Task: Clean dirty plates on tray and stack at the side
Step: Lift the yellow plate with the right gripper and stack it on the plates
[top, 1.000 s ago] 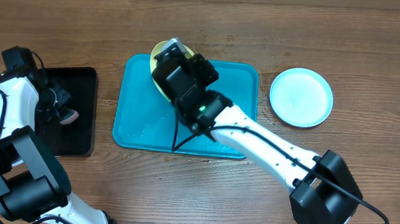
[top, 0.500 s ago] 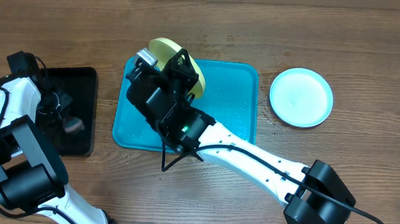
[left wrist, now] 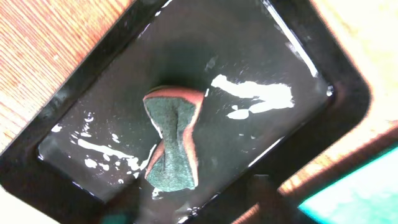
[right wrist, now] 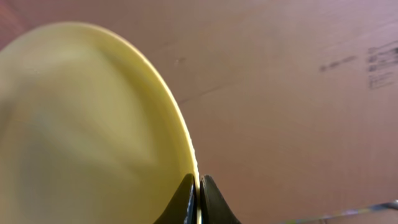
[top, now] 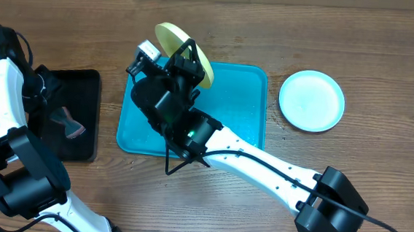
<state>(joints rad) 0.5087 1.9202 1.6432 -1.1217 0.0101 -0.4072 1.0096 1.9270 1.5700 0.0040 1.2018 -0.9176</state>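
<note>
On the wooden bench (top: 387, 41) the turquoise tray (top: 248, 97) lies in the middle, and the black tray (top: 87, 100), which is wet, lies at its left. My right jaws are clenched on the rim of the yellow-green plate (top: 170, 37). I hold it tilted on its edge, raised over the far side of the turquoise tray. One pale plate (top: 311, 101) rests flat on the bench, at the right of this tray. A sponge (left wrist: 171, 146) lies free in the black tray. My left jaws hang above it, released and holding nothing.
</note>
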